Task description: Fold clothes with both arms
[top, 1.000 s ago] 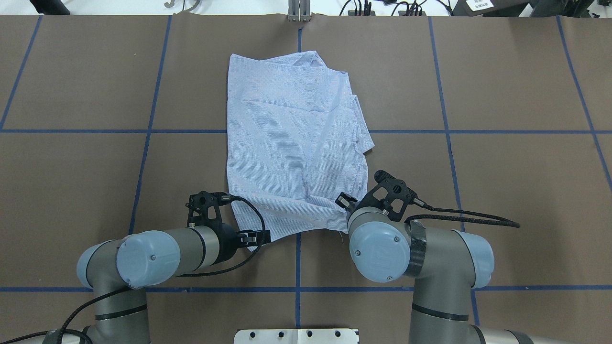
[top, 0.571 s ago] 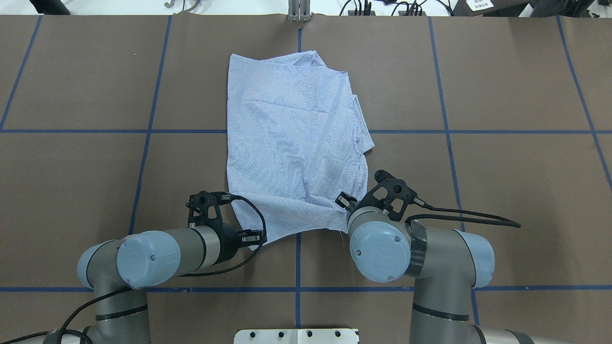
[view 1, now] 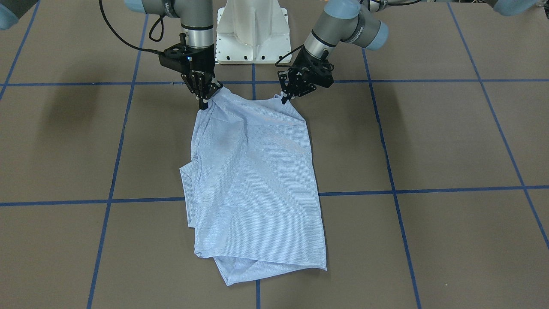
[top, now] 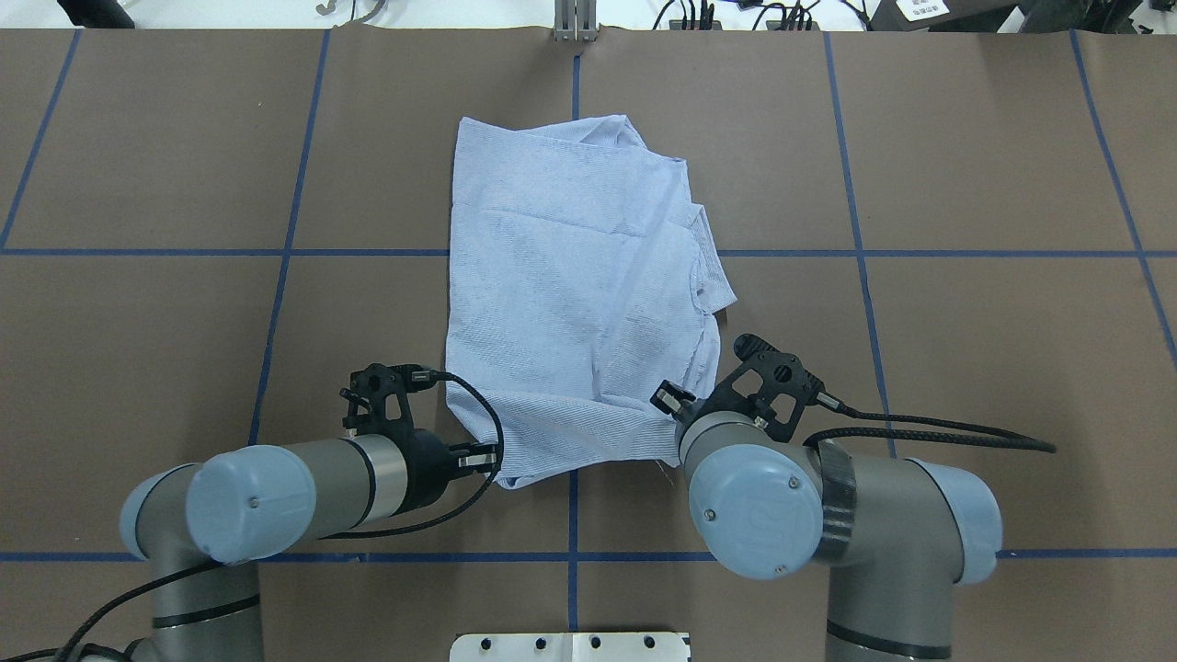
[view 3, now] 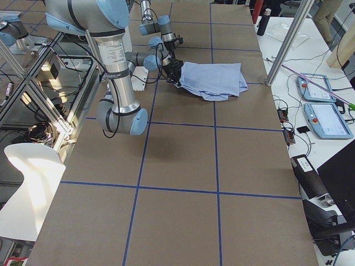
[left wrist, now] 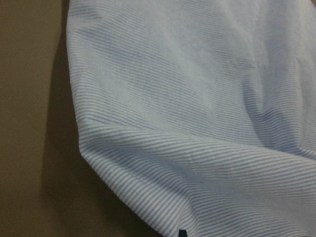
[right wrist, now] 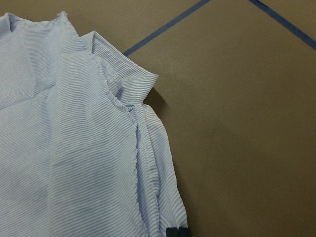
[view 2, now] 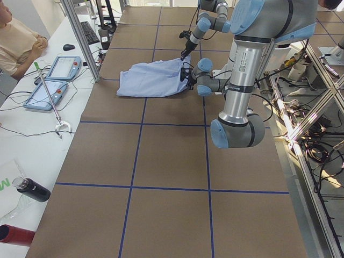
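The light blue striped shirt (view 1: 253, 184) lies partly folded along the middle of the brown table (view 1: 429, 137), with its near corners raised. In the front view my left gripper (view 1: 284, 99) is shut on one raised corner and my right gripper (view 1: 203, 104) is shut on the other. From overhead the shirt (top: 570, 303) stretches away from both wrists; my left gripper (top: 487, 457) pinches its near edge, and so does the right gripper. The right wrist view shows the collar (right wrist: 138, 81).
Blue tape lines (top: 570, 552) grid the table. The white pedestal base (view 1: 253, 30) stands between the arms. A person (view 2: 16, 37) sits at a side table with two control tablets (view 2: 62, 67) and a bottle (view 2: 32, 189).
Both grippers have risen a little, dragging the shirt with them. Its far edge now lies closer to the robot, and the near edge is higher.
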